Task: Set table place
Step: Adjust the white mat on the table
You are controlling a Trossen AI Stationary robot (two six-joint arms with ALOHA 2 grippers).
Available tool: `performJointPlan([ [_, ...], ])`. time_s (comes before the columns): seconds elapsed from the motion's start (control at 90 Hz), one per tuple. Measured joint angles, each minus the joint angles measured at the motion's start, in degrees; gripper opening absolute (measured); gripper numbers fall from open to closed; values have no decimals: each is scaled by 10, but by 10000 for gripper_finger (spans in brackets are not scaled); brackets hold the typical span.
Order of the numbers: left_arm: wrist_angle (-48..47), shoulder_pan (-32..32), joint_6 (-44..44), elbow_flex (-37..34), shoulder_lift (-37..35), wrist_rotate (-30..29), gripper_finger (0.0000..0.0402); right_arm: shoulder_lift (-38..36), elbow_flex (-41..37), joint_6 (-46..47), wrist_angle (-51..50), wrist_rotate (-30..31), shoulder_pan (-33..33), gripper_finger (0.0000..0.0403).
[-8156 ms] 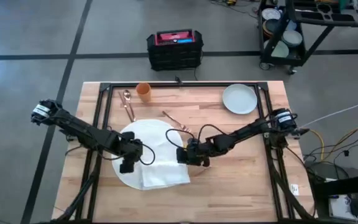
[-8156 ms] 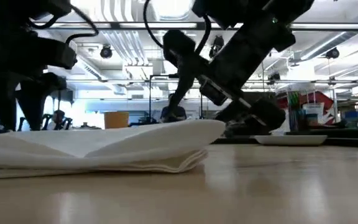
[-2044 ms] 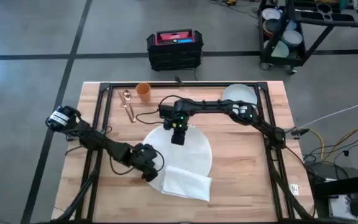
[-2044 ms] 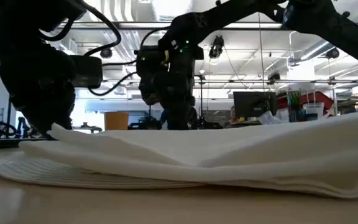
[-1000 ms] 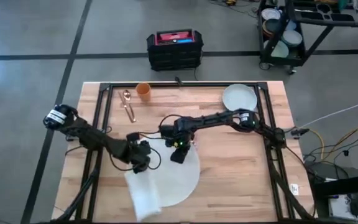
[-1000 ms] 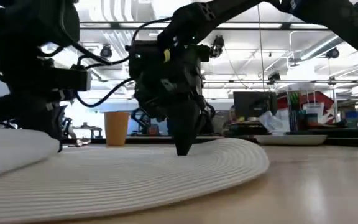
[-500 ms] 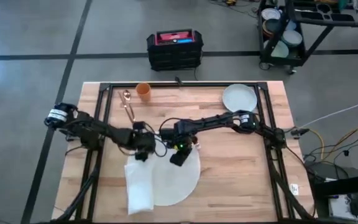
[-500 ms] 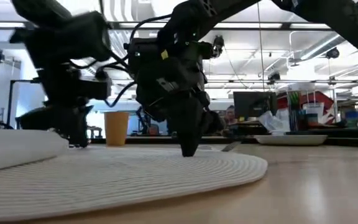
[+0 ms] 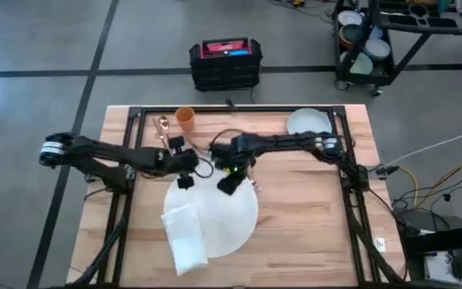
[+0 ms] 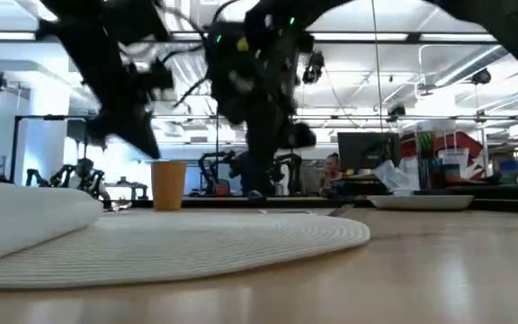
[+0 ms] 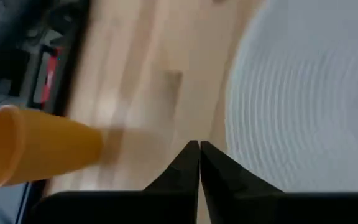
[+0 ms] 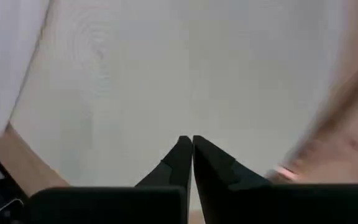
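We judge that the mat step is done and the dishes come next: the round white mat (image 9: pixel 219 210) lies flat on the bench (image 9: pixel 311 217), a little left of centre in the high view, and nothing stands on it yet except the folded white napkin (image 9: pixel 186 238), which overlaps its lower left edge and hangs past it onto the wood. Our left hand (image 9: pixel 184 178) hovers at the mat's upper left rim and our right hand (image 9: pixel 228 181) at its upper edge just beside; in each wrist view the two dark fingers meet at their tips with nothing between them, so both are closed and empty. In the low view the mat shows as a thin ribbed disc lying level, with concentric rings like coiled cord, its edge unlifted. What remains, as we read it, is to fetch the pale plate (image 9: pixel 309 122) from the upper right of the bench and centre it on the mat, then bring the orange cup (image 9: pixel 185 117), the spoon (image 9: pixel 164 129) at the upper left, and the copper-coloured utensil (image 9: pixel 256 186) lying just off the mat's upper right rim. The next move calls for the right hand to open and reach well away to the plate's rim, a thin low edge that needs a careful pinch.
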Motion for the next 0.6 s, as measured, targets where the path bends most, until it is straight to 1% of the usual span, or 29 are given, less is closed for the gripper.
performJointPlan([
  [0.089,4,0,-43,0,-47,53,0,-21,-1,0,-31,15,9,0],
  [0.156,11,-3,-72,0,-67,90,0,-32,-5,1,-40,17,22,0],
  [0.244,13,-15,-86,-1,-71,104,0,-33,-10,7,-40,28,47,0],
  [0.289,13,-21,-88,-1,-66,104,0,-31,-18,15,-31,28,61,0],
  [0.344,13,-30,-81,-2,-56,109,0,-28,-33,36,4,24,79,0],
  [0.411,10,-41,-52,-5,-38,124,0,-25,-53,64,40,7,99,0],
  [0.489,3,-46,-8,-9,-13,127,0,-22,-76,100,88,-3,120,0],
  [0.6,2,-45,19,-10,25,138,0,-21,-100,145,134,-25,147,0],
])
